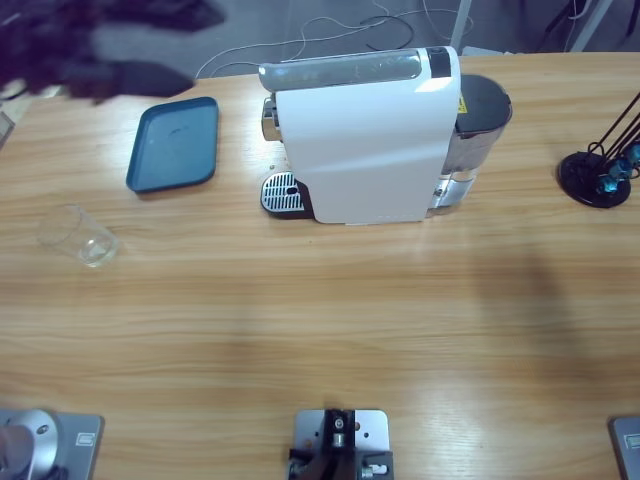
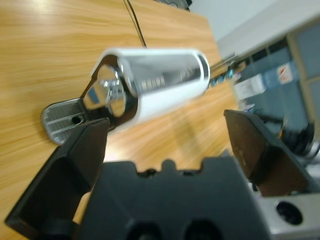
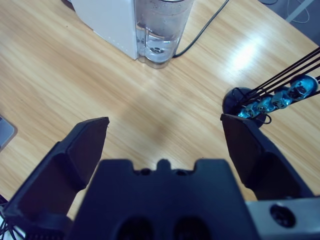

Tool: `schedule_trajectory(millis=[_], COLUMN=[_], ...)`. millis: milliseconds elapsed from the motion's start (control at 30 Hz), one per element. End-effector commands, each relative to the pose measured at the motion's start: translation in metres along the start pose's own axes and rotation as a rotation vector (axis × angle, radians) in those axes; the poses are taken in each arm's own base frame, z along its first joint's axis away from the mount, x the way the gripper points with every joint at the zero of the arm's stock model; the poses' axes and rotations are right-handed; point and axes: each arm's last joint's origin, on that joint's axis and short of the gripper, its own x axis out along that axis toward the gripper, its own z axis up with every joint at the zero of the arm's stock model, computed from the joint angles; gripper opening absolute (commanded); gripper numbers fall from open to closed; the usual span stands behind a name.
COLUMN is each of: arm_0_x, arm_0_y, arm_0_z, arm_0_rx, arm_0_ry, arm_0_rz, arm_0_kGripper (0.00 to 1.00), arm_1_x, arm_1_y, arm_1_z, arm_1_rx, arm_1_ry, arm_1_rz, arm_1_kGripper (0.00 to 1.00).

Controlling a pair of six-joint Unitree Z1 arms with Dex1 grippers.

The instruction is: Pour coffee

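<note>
Far left of the desk [image 1: 300, 330] in the high view stands a clear glass tumbler [image 1: 80, 236], upright as far as I can tell, no dark liquid seen in it; coffee is not visible anywhere in these views. Just right and further back sits a blue tray [image 1: 175, 143], flat on the wood, apart from the tumbler. A dark blurred shape [image 1: 90, 45] covers the upper left corner above the tray, cannot tell what it is. Middle: white coffee machine [image 1: 365, 135] with silver top, its grated drip tray [image 1: 281, 193] sticking out at its left end, nothing on the grate. Grey-black water tank [image 1: 480, 110] at the machine's right end; cables run behind it on the floor. Far right: a black round-based stand [image 1: 598, 175] with thin rods and blue bits. Left wrist view: left pincer [image 2: 167, 130] released, jaws spread wide, nothing between them, hovering above the desk and looking at the machine's spout end and drip tray. Right wrist view: right pincer [image 3: 165, 132] also released, jaws wide apart, empty, over bare wood with the machine's clear tank ahead to the left and the black stand at the right, near the right jaw.
</note>
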Motion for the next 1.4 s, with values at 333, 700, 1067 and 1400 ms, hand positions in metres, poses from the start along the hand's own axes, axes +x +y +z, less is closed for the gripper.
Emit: schedule_trajectory(millis=[333, 700, 1067, 1400], arm_0_x=[0.106, 0.079, 0.064, 0.026], arm_0_y=[0.053, 0.038, 0.016, -0.071], arm_0_z=[0.029, 0.029, 0.027, 0.050], arm_0_rx=[-0.265, -0.197, -0.154, 0.152], arm_0_ry=[0.203, 0.177, 0.160, -0.032], arm_0_rz=[-0.053, -0.102, -0.151, -0.244], arm_0_kGripper=[0.293, 0.000, 0.000, 0.000], arm_1_x=[0.000, 0.000, -0.001, 0.000], arm_1_y=[-0.001, -0.001, -0.001, -0.001], arm_1_z=[-0.006, -0.006, -0.006, 0.011], arm_1_rx=[0.008, 0.008, 0.009, 0.116], arm_1_ry=[-0.002, -0.002, -0.005, 0.017], arm_1_rz=[-0.006, -0.006, -0.005, -0.037], arm_1_kGripper=[1.000, 1.000, 1.000, 1.000])
